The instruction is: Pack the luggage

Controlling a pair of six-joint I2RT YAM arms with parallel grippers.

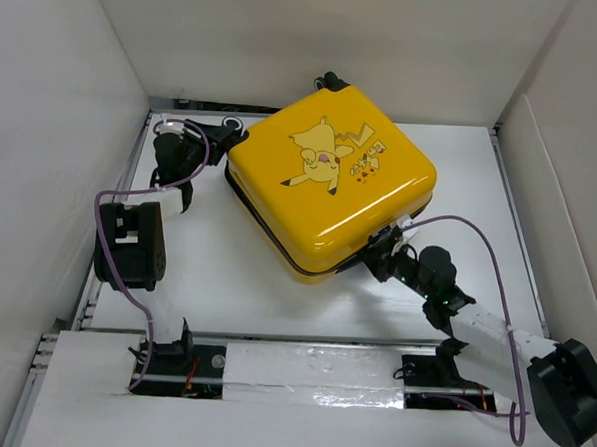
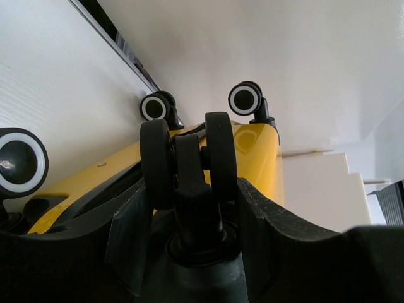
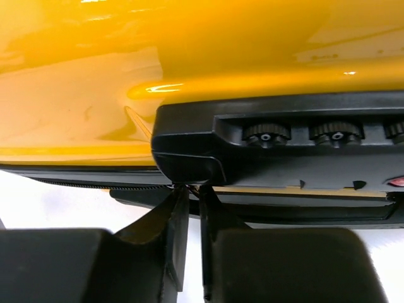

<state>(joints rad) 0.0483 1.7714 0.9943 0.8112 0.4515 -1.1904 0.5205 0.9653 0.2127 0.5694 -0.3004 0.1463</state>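
The luggage (image 1: 331, 180) is a yellow hard-shell suitcase with a Pikachu cartoon. It lies flat and shut on the white table, turned diagonally. My left gripper (image 1: 226, 135) is at its back left corner. In the left wrist view its fingers (image 2: 129, 233) close around a black twin caster wheel (image 2: 189, 158) of the luggage (image 2: 259, 151). My right gripper (image 1: 382, 250) is at the near right edge. In the right wrist view it (image 3: 192, 192) is pinched almost shut on a thin zipper pull just under the black combination lock (image 3: 284, 145) of the luggage (image 3: 189, 63).
White enclosure walls stand at the left (image 1: 44, 120), back and right (image 1: 570, 198). A rail with taped white strip (image 1: 311, 369) runs along the near edge. Other casters (image 2: 245, 99) (image 2: 153, 107) (image 2: 19, 162) show near the back wall. Purple cables (image 1: 107, 244) hang off both arms.
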